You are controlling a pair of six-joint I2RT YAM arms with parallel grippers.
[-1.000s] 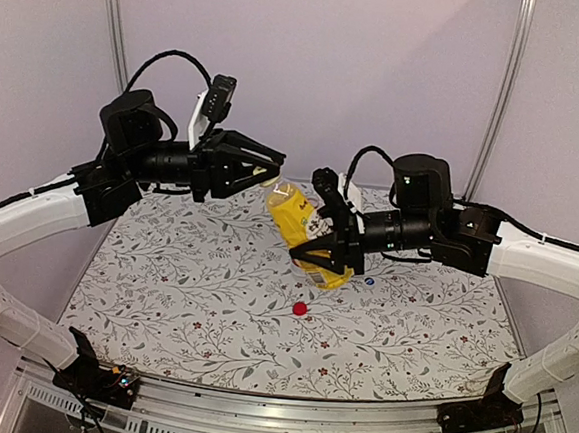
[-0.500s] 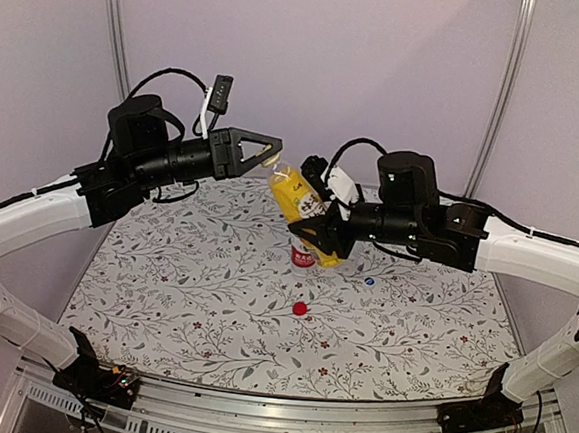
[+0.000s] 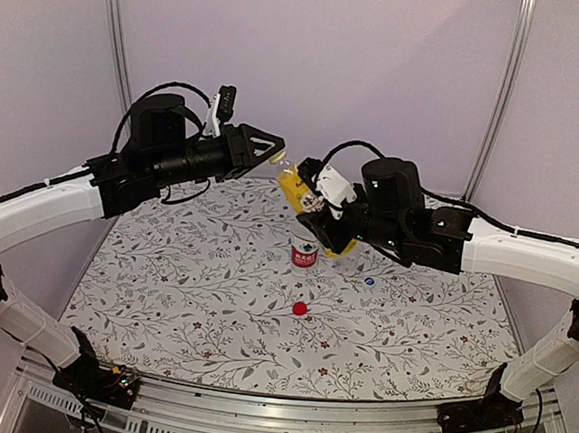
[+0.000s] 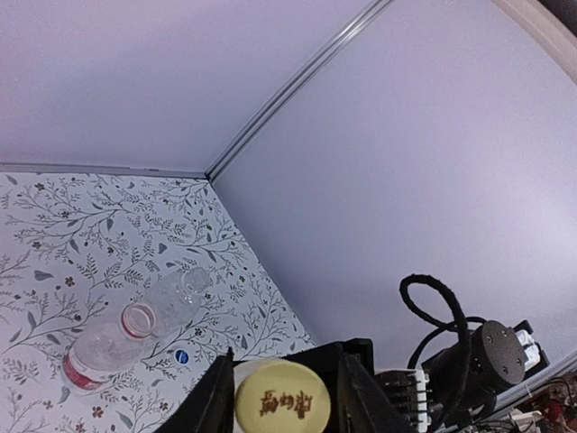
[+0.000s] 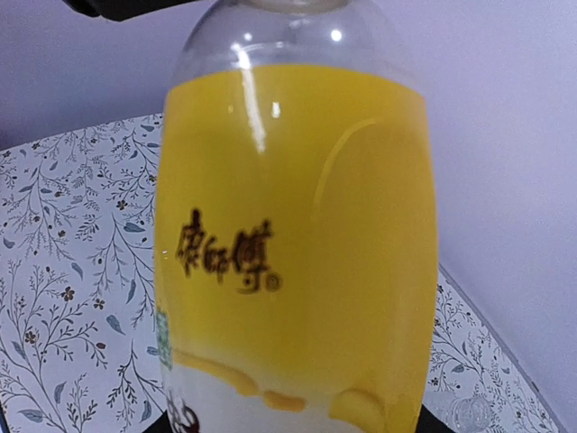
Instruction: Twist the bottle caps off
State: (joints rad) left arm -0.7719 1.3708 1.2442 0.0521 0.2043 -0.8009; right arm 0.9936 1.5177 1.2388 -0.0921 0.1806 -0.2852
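- The right gripper [image 3: 321, 222] is clamping the yellow bottle [image 5: 297, 253] around its lower body and holding it tilted in the air above the table [image 3: 183, 298], with the neck pointing up and toward the left arm.
- The left gripper [image 3: 272, 153] is reaching in at the top of that bottle.
- In the left wrist view, the yellow cap [image 4: 273, 401] is sitting between the 2 fingers [image 4: 215, 401].
- The left jaws are standing only narrowly apart around the cap. I cannot tell whether the pads are pressing on it or just clear of it.
- Whether the yellow cap is on the neck or off it is not showing in any view.
- A bottle with a red label [image 3: 304, 255] is standing upright on the table just below the raised bottle, with its mouth open.
- A clear bottle [image 4: 176, 296] is lying on its side close behind the red-labelled one.
- The red cap [image 3: 300, 308] is lying on the table in front of the standing bottle, apart from it.
- The blue cap [image 3: 370, 280] is lying on the table to the right of the standing bottle.
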